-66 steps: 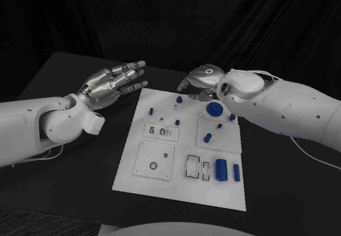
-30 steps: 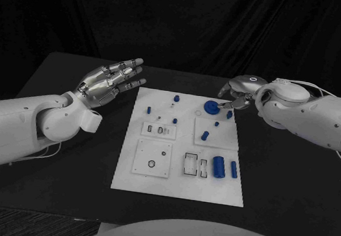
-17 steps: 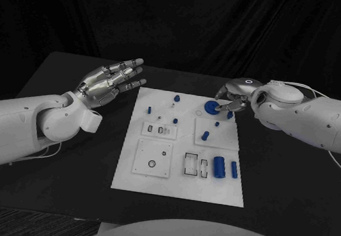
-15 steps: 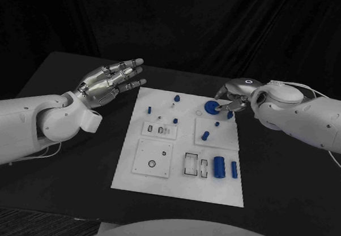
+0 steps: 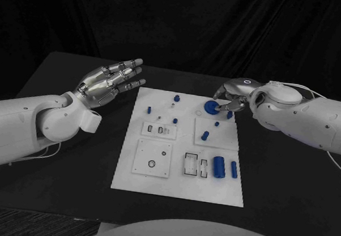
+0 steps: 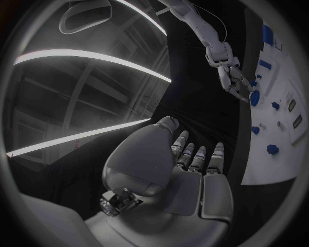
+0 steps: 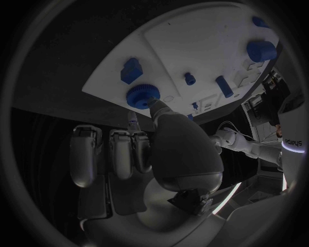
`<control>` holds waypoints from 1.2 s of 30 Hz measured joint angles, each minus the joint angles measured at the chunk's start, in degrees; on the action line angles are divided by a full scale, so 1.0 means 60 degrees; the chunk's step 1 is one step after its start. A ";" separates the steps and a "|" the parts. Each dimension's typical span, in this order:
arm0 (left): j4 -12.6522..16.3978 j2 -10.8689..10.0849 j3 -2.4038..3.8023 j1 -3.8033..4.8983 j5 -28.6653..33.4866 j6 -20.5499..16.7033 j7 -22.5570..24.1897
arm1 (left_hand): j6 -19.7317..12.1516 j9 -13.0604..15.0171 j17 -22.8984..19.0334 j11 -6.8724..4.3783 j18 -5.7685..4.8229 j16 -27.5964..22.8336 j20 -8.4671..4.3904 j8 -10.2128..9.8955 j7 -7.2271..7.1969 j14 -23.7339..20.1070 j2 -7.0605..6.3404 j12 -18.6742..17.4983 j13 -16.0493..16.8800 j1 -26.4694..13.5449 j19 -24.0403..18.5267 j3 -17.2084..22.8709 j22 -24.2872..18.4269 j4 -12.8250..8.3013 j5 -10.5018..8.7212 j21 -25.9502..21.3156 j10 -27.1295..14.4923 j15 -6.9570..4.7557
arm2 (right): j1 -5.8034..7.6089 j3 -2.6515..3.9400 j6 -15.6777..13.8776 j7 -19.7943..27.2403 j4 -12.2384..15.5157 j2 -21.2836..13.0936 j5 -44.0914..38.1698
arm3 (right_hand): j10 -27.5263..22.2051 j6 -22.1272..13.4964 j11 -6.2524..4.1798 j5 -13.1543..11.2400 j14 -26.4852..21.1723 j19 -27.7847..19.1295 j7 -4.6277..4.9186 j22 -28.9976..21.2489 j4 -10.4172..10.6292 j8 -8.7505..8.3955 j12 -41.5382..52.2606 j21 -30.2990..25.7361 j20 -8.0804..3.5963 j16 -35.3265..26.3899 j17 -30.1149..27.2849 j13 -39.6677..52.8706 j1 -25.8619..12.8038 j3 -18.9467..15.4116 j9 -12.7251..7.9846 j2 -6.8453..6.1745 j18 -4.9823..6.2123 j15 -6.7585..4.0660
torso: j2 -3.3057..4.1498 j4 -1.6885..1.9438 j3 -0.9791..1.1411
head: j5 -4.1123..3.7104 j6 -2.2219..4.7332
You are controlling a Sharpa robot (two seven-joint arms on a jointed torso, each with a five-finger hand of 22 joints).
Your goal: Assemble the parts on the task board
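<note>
Since a second ago the right hand (image 5: 232, 96) has edged closer over the board's (image 5: 180, 181) far right corner, fingers curled, thumb over the round blue gear there and a fingertip (image 7: 154, 105) just short of its edge. Left hand (image 5: 108, 83) hovers beside the board's far left edge, fingers straight and slightly spread, holding nothing

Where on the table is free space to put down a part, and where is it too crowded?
Bare table lies left of the task board, under the left hand, and right of the board, nearer than the right hand. The board's far right corner, around the round blue part, is crowded.
</note>
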 measured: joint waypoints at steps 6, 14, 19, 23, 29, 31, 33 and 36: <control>-0.0015 0.0004 0.0000 -0.0001 0.0000 0.0013 -0.0021 | 0.0000 0.0000 0.0000 0.0000 0.0000 0.0000 0.0000 0.0000 0.0000 0.0000 0.0000 0.0000 0.0000 0.0000 0.0000 0.0000 0.0000 0.0000 0.0000 0.0000 0.0000 0.0000 | -0.0047 0.0000 -0.0001 0.0011 -0.0026 0.0049 0.0003 | 0.0000 0.0057 0.0000 0.0041 0.0000 0.0000 0.0009 -0.0001 0.0000 0.0039 0.0000 0.0000 0.0000 0.0000 0.0000 -0.0001 0.0027 0.0000 0.0044 -0.0028 0.0000 0.0000 | -0.0001 -0.0011 0.0001 | 0.0013 0.0005; -0.0023 0.0008 0.0000 -0.0004 0.0000 0.0033 -0.0050 | 0.0000 -0.0001 0.0000 0.0000 0.0000 0.0000 0.0000 0.0000 0.0000 0.0000 0.0000 0.0000 -0.0001 0.0000 0.0000 0.0000 0.0000 0.0000 0.0000 0.0000 0.0000 0.0000 | -0.0119 0.0002 0.0002 0.0020 -0.0064 0.0126 0.0006 | -0.0001 0.0306 -0.0001 0.0041 0.0000 0.0000 0.0034 -0.0001 -0.0105 0.0210 0.0000 -0.0035 0.0000 0.0000 -0.0001 -0.0001 0.0074 0.0001 0.0198 0.0001 0.0001 0.0000 | -0.0002 -0.0016 0.0000 | 0.0017 0.0005; -0.0030 0.0014 0.0000 -0.0006 0.0000 0.0044 -0.0067 | 0.0000 -0.0001 0.0000 0.0000 0.0000 0.0000 0.0000 0.0000 0.0000 0.0000 0.0000 0.0000 -0.0001 0.0000 0.0000 -0.0001 0.0000 0.0000 0.0000 0.0000 0.0000 0.0000 | -0.0159 0.0002 0.0006 0.0033 -0.0093 0.0175 0.0007 | -0.0001 0.0340 -0.0002 0.0041 0.0000 0.0000 0.0001 -0.0002 -0.0105 0.0210 -0.0001 -0.0035 0.0000 0.0000 -0.0001 -0.0002 0.0074 0.0001 0.0244 0.0002 0.0000 0.0000 | -0.0006 -0.0016 0.0001 | 0.0006 0.0005; -0.0035 0.0019 0.0000 -0.0007 0.0000 0.0055 -0.0081 | 0.0000 -0.0001 0.0000 0.0034 0.0000 0.0000 0.0000 0.0000 0.0000 0.0000 0.0000 0.0000 -0.0001 0.0000 0.0000 -0.0001 0.0000 0.0000 0.0000 0.0000 -0.0036 0.0000 | -0.0171 0.0009 0.0006 0.0049 -0.0123 0.0215 0.0009 | -0.0001 0.0479 -0.0002 0.0228 0.0000 0.0000 0.0016 -0.0002 -0.0159 0.0334 0.0000 -0.0036 0.0000 0.0000 -0.0001 -0.0002 0.0137 0.0001 0.0349 0.0064 0.0001 0.0000 | -0.0007 -0.0013 0.0004 | 0.0006 0.0005; -0.0044 0.0021 0.0000 -0.0008 0.0000 0.0074 -0.0099 | 0.0000 -0.0001 0.0000 0.0034 0.0000 0.0000 0.0000 0.0000 0.0000 0.0000 0.0000 0.0000 -0.0001 0.0000 0.0000 -0.0001 0.0000 0.0000 0.0000 0.0000 -0.0036 0.0000 | -0.0175 0.0023 -0.0005 0.0083 -0.0171 0.0264 0.0017 | -0.0039 0.0822 -0.0039 0.1449 0.0000 0.0000 0.0002 -0.0002 -0.0397 0.0625 -0.0001 -0.0073 0.0000 0.0000 -0.0002 -0.0003 0.0175 0.0107 0.0822 0.0102 0.0001 -0.0001 | -0.0007 -0.0006 0.0005 | 0.0005 0.0005; -0.0048 0.0021 0.0000 -0.0009 0.0000 0.0078 -0.0104 | 0.0000 -0.0001 0.0000 0.0034 0.0000 0.0000 0.0000 0.0000 0.0000 0.0000 0.0000 0.0000 -0.0002 0.0000 0.0000 -0.0001 -0.0001 0.0001 0.0000 0.0000 -0.0036 0.0000 | -0.0176 0.0025 -0.0015 0.0097 -0.0174 0.0274 0.0021 | -0.0038 0.0890 -0.0039 0.1899 0.0000 0.0000 0.0038 -0.0003 -0.0465 0.0790 -0.0001 -0.0073 0.0000 0.0000 -0.0002 -0.0003 0.0227 0.0175 0.0824 0.0051 0.0001 0.0000 | -0.0006 -0.0005 0.0004 | 0.0009 0.0005; -0.0052 0.0021 0.0000 -0.0009 0.0000 0.0083 -0.0109 | 0.0000 -0.0001 0.0000 0.0034 0.0000 0.0000 0.0000 0.0000 0.0000 0.0000 0.0000 0.0000 -0.0001 0.0000 0.0000 -0.0001 -0.0001 0.0001 0.0000 0.0000 -0.0036 0.0000 | -0.0177 0.0027 -0.0035 0.0121 -0.0174 0.0279 0.0027 | -0.0050 0.0953 -0.0094 0.2219 0.0000 -0.0001 0.0100 -0.0002 -0.0568 0.0871 -0.0001 -0.0073 0.0000 0.0000 -0.0002 -0.0003 0.0241 0.0220 0.0823 0.0037 0.0001 0.0000 | -0.0004 -0.0005 0.0004 | 0.0016 0.0005; -0.0058 0.0021 0.0000 -0.0010 0.0000 0.0088 -0.0114 | 0.0000 -0.0001 0.0000 0.0034 0.0000 0.0000 0.0000 0.0000 0.0000 0.0000 0.0000 0.0000 -0.0001 0.0000 0.0000 -0.0001 -0.0001 0.0000 0.0000 0.0000 -0.0036 0.0000 | -0.0185 0.0026 -0.0085 0.0157 -0.0153 0.0266 0.0033 | -0.0036 0.0972 -0.0109 0.2744 0.0000 0.0034 0.0120 -0.0002 -0.0662 0.0872 -0.0001 -0.0073 -0.0034 0.0000 -0.0002 -0.0003 0.0254 0.0291 0.0818 0.0024 0.0001 -0.0001 | -0.0002 -0.0005 0.0004 | 0.0017 0.0005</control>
